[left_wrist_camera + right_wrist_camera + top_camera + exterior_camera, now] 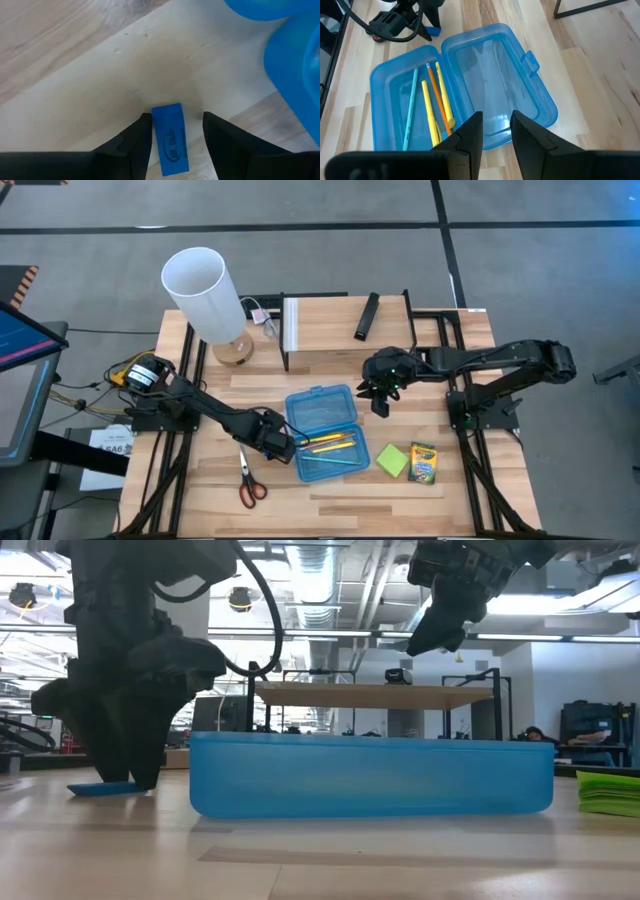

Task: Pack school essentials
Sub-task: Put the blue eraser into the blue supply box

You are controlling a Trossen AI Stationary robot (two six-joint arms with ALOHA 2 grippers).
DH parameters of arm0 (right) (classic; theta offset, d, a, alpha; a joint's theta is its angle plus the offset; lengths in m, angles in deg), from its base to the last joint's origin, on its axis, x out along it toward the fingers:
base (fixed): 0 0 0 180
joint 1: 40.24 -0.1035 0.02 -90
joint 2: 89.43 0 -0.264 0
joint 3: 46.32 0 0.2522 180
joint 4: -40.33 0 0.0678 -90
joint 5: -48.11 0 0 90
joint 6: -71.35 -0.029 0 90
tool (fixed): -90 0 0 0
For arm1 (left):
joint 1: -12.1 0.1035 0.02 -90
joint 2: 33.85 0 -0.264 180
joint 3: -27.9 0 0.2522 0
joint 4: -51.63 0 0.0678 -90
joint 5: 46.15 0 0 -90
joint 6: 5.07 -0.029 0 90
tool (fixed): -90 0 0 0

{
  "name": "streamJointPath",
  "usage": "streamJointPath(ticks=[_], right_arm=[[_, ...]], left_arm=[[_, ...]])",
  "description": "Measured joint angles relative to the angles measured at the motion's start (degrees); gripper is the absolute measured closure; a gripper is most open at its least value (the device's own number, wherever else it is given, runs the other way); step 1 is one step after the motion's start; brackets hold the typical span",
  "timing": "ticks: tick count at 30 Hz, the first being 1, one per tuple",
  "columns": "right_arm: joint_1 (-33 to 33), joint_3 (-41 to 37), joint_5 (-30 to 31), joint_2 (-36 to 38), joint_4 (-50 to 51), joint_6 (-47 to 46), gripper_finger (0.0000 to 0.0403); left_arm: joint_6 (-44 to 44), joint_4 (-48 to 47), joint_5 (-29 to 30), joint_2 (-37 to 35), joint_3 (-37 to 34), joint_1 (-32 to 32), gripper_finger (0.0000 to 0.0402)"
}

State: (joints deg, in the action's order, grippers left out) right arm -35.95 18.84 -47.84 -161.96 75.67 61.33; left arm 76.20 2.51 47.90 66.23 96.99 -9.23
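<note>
While open case crowds it, eraser lies flat.

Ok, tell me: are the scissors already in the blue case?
No, the red-handled scissors lie on the table outside the open blue case.

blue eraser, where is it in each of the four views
High: not visible, hidden under the left gripper.
Low: blue eraser flat on the table at far left, below the left gripper.
Left wrist: between the open jaws.
Right wrist: a blue bit by the far gripper.
Shared landmark: blue case.
</note>
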Motion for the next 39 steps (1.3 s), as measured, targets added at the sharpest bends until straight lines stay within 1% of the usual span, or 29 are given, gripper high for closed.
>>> streamJointPath(ticks=[23, 26, 33, 39], right_arm=[[0.74, 0.0, 0.02, 0.0, -0.28, 0.0, 0.0282], [0.74, 0.0, 0.02, 0.0, -0.28, 0.0, 0.0282], [0.74, 0.0, 0.02, 0.0, -0.28, 0.0, 0.0282], [0.74, 0.0, 0.02, 0.0, -0.28, 0.02, 0.0282]], left_arm=[[-0.05, -1.51, 0.79, 0.24, -0.11, -0.02, 0.0239], [-0.02, -1.75, 0.87, 0.26, -0.14, -0.02, 0.0261], [0.04, -1.91, 0.91, 0.24, -0.15, -0.02, 0.0331], [0.25, -1.91, 0.9, 0.24, -0.07, -0.02, 0.0364]])
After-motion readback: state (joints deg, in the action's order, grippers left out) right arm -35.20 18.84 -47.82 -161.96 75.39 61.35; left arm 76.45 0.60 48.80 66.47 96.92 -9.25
